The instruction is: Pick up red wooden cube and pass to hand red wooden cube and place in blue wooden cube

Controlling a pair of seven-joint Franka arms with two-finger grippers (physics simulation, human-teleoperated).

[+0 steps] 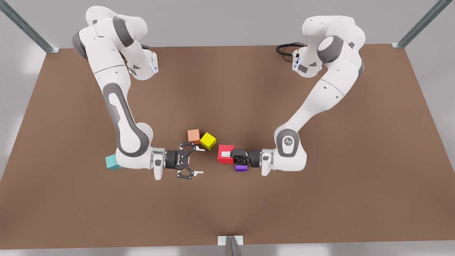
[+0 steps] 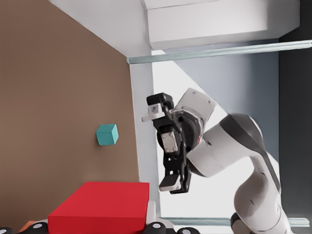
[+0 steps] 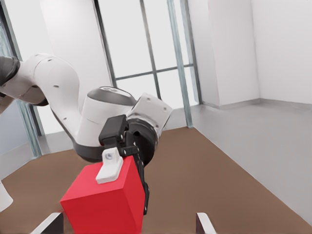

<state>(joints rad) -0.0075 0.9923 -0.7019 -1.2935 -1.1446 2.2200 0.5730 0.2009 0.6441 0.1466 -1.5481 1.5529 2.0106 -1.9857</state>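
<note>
The red wooden cube hangs above the table's middle, gripped by my left gripper, the arm on the front view's right. The left wrist view has that cube close up. My right gripper, on the front view's left arm, faces it open, a short gap away. It also appears farther off. In the right wrist view the red cube sits just ahead of my open fingertips, and a white pad of the left gripper presses on it. The blue wooden cube, teal, rests on the table behind the right arm's wrist.
A salmon cube and a yellow cube lie together just behind the two grippers. A purple cube lies under the left gripper's wrist. The brown table stretches wide on all sides. A black cable loops at the back.
</note>
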